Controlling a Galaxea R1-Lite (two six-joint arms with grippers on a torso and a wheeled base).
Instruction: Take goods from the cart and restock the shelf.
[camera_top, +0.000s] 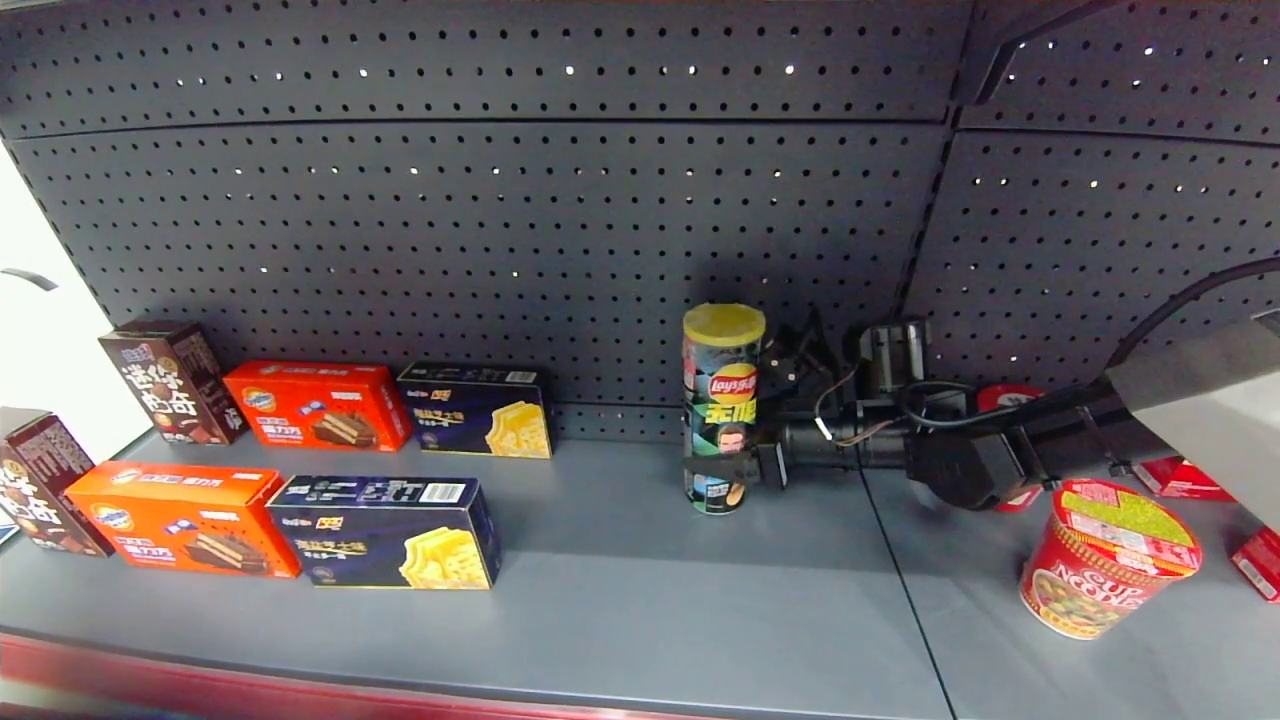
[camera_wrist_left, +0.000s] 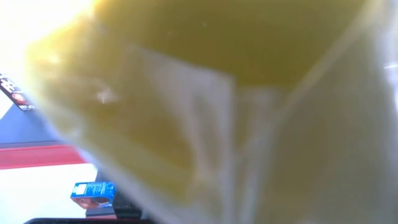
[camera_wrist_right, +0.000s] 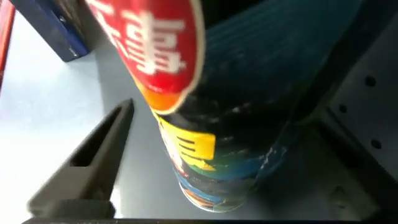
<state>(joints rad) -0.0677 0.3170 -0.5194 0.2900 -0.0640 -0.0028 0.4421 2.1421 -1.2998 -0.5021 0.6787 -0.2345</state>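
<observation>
Nearest the shelf (camera_top: 620, 600) edge, at 8 o'clock, a navy biscuit box (camera_top: 395, 530), an orange wafer box (camera_top: 185, 518) and a brown box (camera_top: 40, 480) stand in a row, all closed. At 4 o'clock a cup noodle (camera_top: 1105, 560) sits tilted with its foil lid sealed, so its contents are out of sight.

Farther in, just right of centre, the chip canister (camera_top: 722, 390) stands upright on the shelf with its yellow lid on. The right gripper (camera_top: 722, 470) straddles its lower part from 3 o'clock. Seen from the wrist, the one finger (camera_wrist_right: 87, 162) in view stands off the can wall with bare shelf between, so I take the jaws as parted. The step looks like grasping: the can is down, and the next move calls for closing the jaws on it.

A yellow blurred thing (camera_wrist_left: 205, 93) presses against the left wrist camera, and I cannot tell the left gripper's state.

At 9 to 10 o'clock a second row of three closed boxes (camera_top: 320, 403) lines the pegboard (camera_top: 500, 230)
</observation>
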